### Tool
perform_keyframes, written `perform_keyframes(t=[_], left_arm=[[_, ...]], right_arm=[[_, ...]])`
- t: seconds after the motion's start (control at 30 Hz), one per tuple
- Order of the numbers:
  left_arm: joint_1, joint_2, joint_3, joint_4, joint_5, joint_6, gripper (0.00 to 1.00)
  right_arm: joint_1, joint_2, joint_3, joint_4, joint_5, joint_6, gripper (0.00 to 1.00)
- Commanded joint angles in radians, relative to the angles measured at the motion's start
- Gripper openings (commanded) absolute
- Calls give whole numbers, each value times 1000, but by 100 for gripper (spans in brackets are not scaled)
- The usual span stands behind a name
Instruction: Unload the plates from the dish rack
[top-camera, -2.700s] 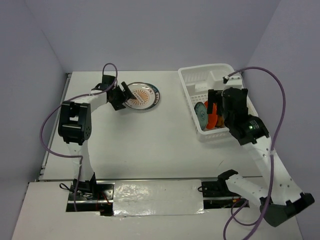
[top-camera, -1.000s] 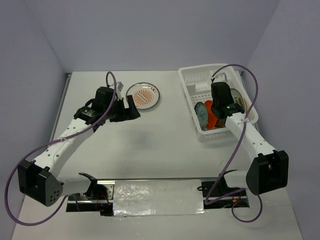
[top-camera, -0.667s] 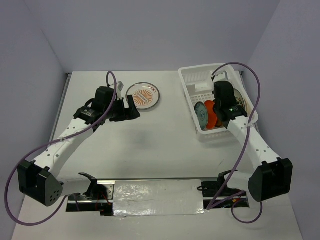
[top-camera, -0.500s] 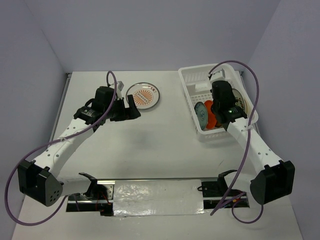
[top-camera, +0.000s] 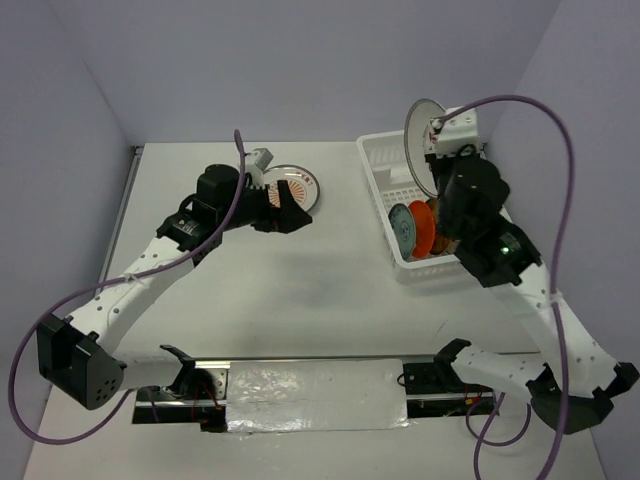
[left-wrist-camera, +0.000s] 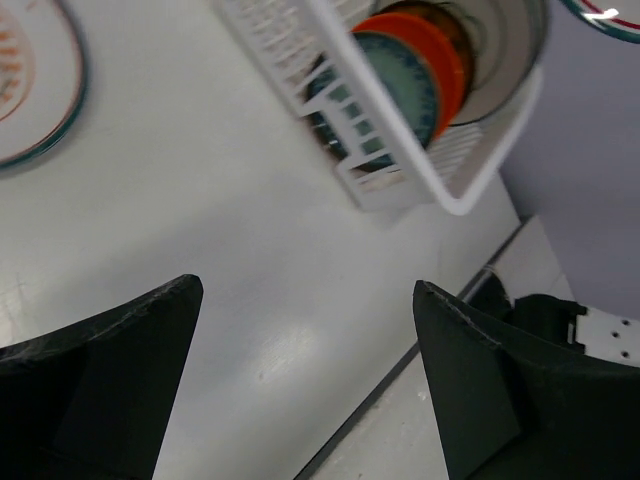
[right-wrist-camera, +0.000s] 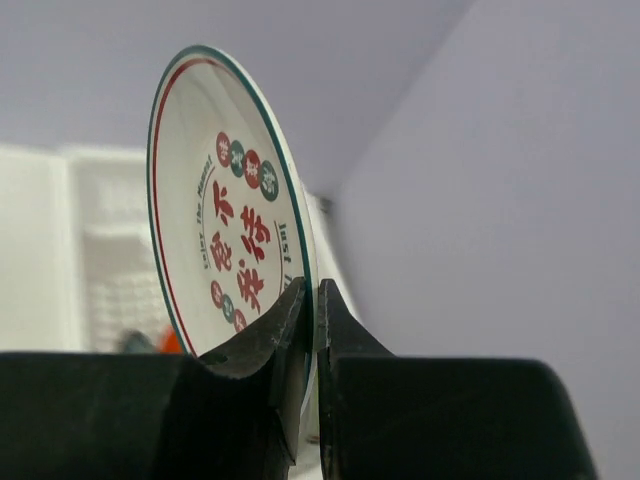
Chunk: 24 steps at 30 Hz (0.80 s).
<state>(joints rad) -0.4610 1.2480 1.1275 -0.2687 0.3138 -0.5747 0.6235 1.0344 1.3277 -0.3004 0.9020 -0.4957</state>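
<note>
1 white plate (right-wrist-camera: 235, 210) in R gripper (right-wrist-camera: 310, 296), 1 sunburst plate (top-camera: 300, 183) tabled, 3+ racked.

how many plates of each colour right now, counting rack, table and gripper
white plate with red marks, held in the right gripper: 1
orange sunburst plate, on the table: 1
teal plate, in the dish rack: 1
orange plate, in the dish rack: 1
pale plate, behind those and partly hidden: at least 1
total: at least 5
</note>
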Motion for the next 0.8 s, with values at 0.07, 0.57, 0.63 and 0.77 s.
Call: perform_keyframes(t=[0.07,0.57,0.63,0.77], left_arm=[[-50,-10,42,350,133,41,99],[-47,-55,-54,507,91,-10,15],[-47,-42,-40,470,55,-11,0],[-4,28,6,350,-86,-62,0]], right_arm=[[-14,-68,131,-241,-469,423,0],[-231,-119,-125,12,-1402,796,0],[-251,-122,-149,29,-1396,801,0],[-318,-114,-171,14,-1336,792,66]])
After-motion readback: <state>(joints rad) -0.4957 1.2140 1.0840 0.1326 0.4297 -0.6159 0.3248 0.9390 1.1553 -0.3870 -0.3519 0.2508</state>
